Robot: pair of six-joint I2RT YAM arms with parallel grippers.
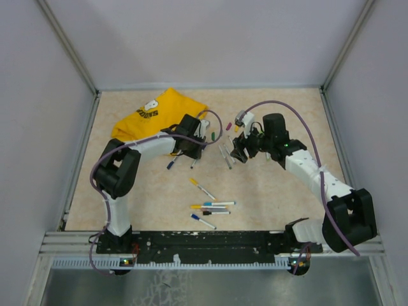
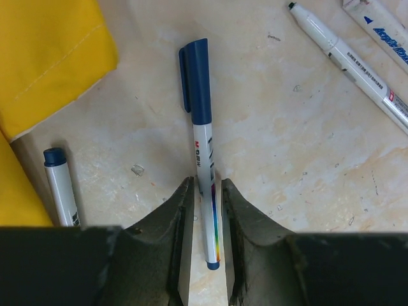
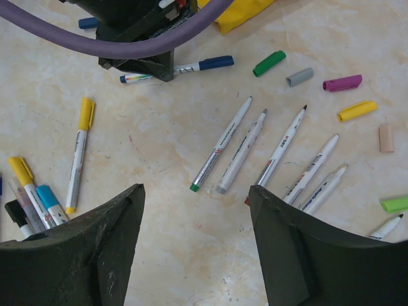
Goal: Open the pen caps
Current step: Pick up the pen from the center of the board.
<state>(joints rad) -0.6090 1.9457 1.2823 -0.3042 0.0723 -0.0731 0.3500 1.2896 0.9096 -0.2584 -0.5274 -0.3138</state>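
Left wrist: blue-capped white pen (image 2: 203,156)

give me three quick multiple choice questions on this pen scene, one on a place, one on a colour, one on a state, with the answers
1. Where is the blue-capped pen?
A) in a cup
B) flat on the table, its barrel between the fingers of the left tool
C) held up in the air

2. In the right wrist view, what colour is the loose cap closest to that pen's capped end?
A) green
B) orange
C) black

3. How is the right tool?
A) shut on a pen
B) shut on a cap
C) open, holding nothing

Answers:
1 B, the left wrist view shows the barrel running between the two fingers.
2 A, the green cap lies just beside the pen's capped end.
3 C, its fingers stand wide apart with nothing gripped.
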